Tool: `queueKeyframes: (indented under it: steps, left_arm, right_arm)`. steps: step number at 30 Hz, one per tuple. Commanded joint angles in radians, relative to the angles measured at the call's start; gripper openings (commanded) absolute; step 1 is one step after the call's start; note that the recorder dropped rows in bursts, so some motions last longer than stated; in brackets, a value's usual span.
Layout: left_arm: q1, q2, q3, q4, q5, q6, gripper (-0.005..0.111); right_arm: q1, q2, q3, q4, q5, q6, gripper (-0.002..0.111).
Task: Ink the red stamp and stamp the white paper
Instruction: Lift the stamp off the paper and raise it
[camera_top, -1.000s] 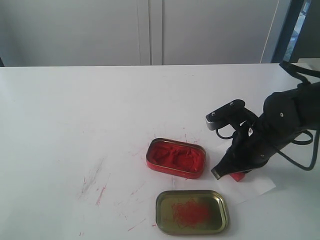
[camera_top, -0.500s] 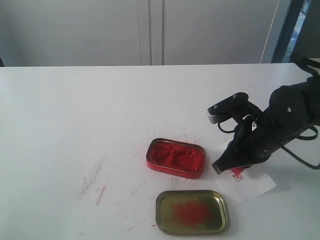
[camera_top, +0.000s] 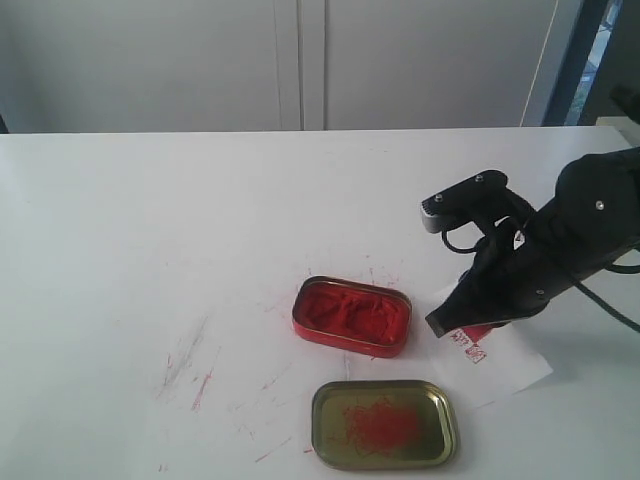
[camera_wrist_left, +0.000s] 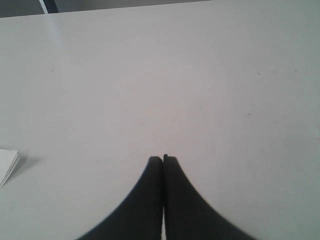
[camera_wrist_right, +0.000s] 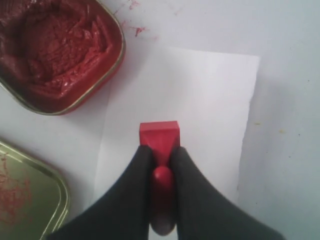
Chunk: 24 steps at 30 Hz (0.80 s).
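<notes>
My right gripper (camera_wrist_right: 160, 151) is shut on the knob handle of the red stamp (camera_wrist_right: 159, 135), holding it base down a little above the white paper (camera_wrist_right: 200, 90). In the exterior view that gripper (camera_top: 447, 324) hangs over the paper (camera_top: 505, 372) at the right. Only a sliver of the stamp (camera_top: 477, 329) shows under the fingers. A small red print (camera_top: 470, 349) lies on the sheet just below it. My left gripper (camera_wrist_left: 163, 159) is shut with nothing in it, over bare white table. It is out of the exterior view.
The open red ink tin (camera_top: 352, 314) sits just left of the paper. Its gold lid (camera_top: 383, 423), smeared red, lies in front. Red scratches (camera_top: 200, 388) mark the tabletop (camera_top: 150, 230). A white stack corner (camera_wrist_left: 7, 165) shows in the left wrist view.
My right gripper has lifted up and slightly right with the stamp, off the paper. A red print now shows where the stamp stood.
</notes>
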Motion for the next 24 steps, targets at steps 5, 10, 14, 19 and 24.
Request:
queueKeyframes:
  steps: [5,10,14,19,24]
  left_arm:
    - [-0.001,-0.003,0.004,-0.009,0.003,0.0,0.0]
    - [-0.001,-0.003,0.004,-0.009,0.003,0.0,0.0]
    - [-0.001,-0.003,0.004,-0.009,0.003,0.0,0.0]
    - [-0.001,-0.003,0.004,-0.009,0.003,0.0,0.0]
    - [-0.001,-0.003,0.004,-0.009,0.003,0.0,0.0]
  right_arm:
    - [-0.002,-0.065,0.004,0.14,0.021,-0.002,0.0]
    - [-0.002,-0.09,0.001,0.229,0.042,-0.011,0.0]
    - [-0.002,-0.097,-0.011,0.255,0.055,-0.013,0.0]
    - [-0.002,-0.097,-0.052,0.267,0.088,-0.013,0.0]
    - [-0.002,-0.097,-0.089,0.313,0.099,-0.045,0.0]
